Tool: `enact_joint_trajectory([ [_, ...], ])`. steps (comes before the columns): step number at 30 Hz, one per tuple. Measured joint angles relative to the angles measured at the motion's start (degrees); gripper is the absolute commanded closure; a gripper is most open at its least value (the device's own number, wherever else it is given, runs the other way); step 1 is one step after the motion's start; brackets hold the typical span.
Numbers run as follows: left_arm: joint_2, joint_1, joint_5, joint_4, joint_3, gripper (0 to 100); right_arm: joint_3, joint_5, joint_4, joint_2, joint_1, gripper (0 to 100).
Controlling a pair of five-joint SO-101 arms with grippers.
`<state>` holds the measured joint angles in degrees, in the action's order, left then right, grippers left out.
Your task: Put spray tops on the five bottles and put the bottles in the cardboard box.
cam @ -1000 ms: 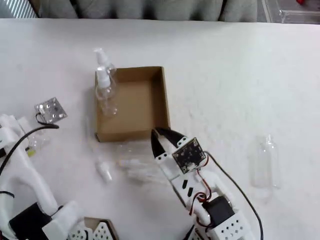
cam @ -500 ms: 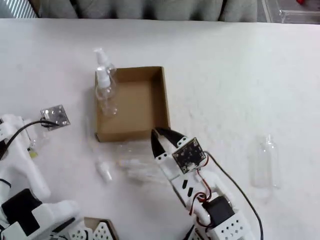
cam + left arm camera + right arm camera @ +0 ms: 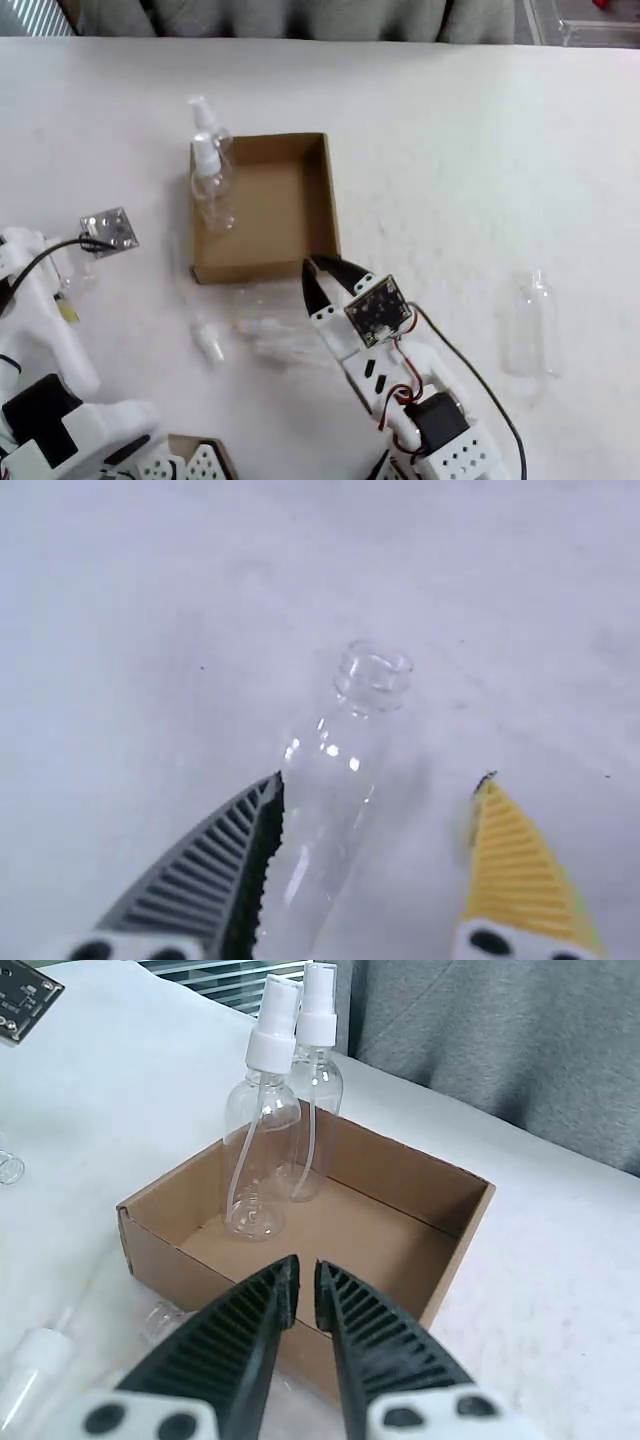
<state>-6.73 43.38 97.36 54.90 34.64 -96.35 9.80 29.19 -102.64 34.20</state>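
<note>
The left gripper is spread wide, its jaws either side of an uncapped bottle lying on the table, with bare surface beyond the bottle's neck. The right gripper is pinched nearly together and empty, just short of the near wall of the cardboard box. Two capped bottles stand in the box's far corner, and the rest of its floor is free.

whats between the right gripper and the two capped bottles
The box's near wall, then bare box floor. The right wrist view shows them between the right gripper and the bottles.
</note>
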Motion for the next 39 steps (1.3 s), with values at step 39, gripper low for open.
enact_joint_trajectory([
  [39, 17.8, 0.1, -0.9, -2.6, -10.6, 95, 0.0, 0.0, 0.0, 0.0, 0.0, 98.4],
])
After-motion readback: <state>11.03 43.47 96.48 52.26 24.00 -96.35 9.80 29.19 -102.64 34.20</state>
